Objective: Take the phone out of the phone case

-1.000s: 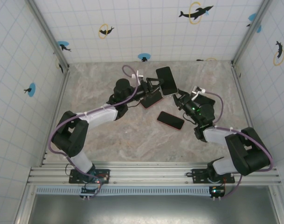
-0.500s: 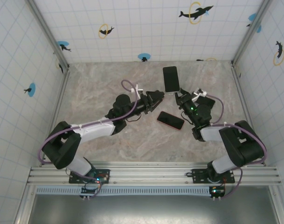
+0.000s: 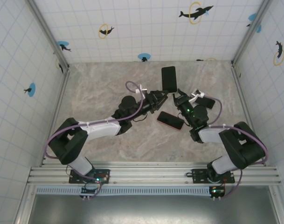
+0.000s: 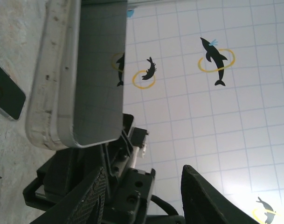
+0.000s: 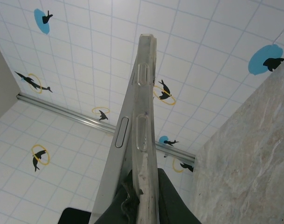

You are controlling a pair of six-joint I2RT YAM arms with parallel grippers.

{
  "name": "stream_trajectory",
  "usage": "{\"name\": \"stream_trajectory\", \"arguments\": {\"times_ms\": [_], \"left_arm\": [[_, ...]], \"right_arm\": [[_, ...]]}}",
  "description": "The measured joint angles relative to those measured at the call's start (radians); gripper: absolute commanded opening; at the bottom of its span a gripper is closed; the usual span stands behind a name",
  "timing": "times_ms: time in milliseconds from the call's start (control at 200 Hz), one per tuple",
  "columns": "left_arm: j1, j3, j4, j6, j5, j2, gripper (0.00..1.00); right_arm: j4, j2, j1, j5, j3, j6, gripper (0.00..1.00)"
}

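Phone (image 3: 169, 78) now nearer left gripper (image 3: 163, 95)

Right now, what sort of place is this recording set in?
Probably a lab test booth: white gridded walls with dolphin stickers, a metal rail along the near edge, and a stone-patterned table.
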Motion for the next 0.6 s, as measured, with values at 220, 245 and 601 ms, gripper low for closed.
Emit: {"name": "stream_trajectory", "arguments": {"times_ms": [220, 245, 601], "left_arm": [[-0.003, 0.003, 0.001, -0.018, -0.011, 0.031, 0.43], [-0.003, 0.005, 0.001, -0.018, -0.011, 0.034, 0.43], [-0.005, 0.039, 0.016, -0.022, -0.014, 0.048, 0.42]], "right_arm": [[-0.009, -0.017, 0.007, 0.014, 0.0, -0.031, 0.0], [-0.009, -0.017, 0.008, 0.014, 0.0, -0.032, 0.0], [-0.018, -0.034, 0.018, 0.022, 0.0, -0.051, 0.0]]}}
